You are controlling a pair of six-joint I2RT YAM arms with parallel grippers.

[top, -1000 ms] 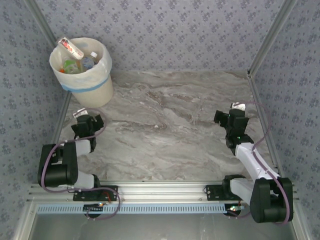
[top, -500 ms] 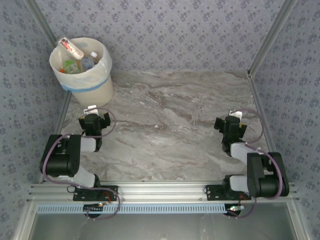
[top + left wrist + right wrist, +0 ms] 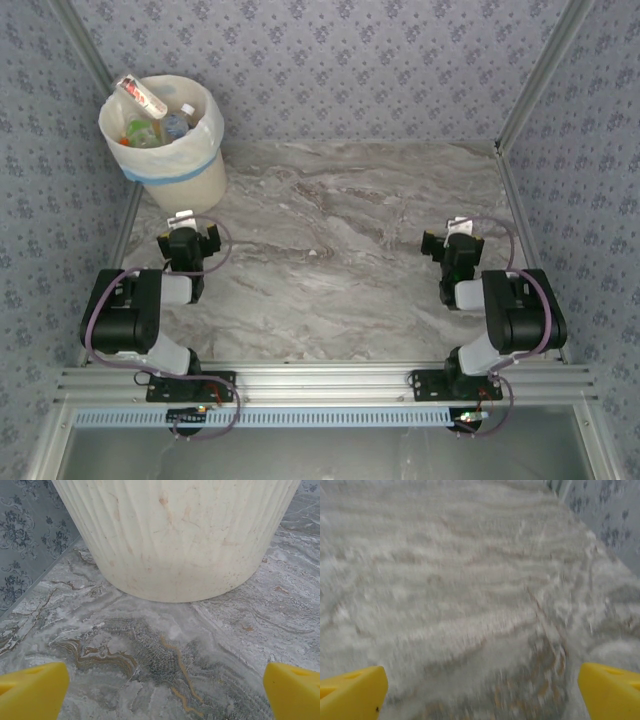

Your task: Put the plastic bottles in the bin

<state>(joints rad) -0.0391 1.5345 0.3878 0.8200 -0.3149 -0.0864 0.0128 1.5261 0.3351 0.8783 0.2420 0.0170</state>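
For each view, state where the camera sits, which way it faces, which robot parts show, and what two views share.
Top external: above, behind the bases, looking down on table, bin, both arms.
Left wrist: on left arm, facing the bin's base; yellow fingertips.
Right wrist: on right arm, facing blurred table; yellow fingertips.
First two share the bin.

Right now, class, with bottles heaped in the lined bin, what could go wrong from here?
1. The red-labelled clear plastic bottle rests at the rim of the round cream-white bag-lined bin, poking above it; a knock might tip it out.
2. The open left gripper faces the bin's base at close range; a forward move could shove the bin.
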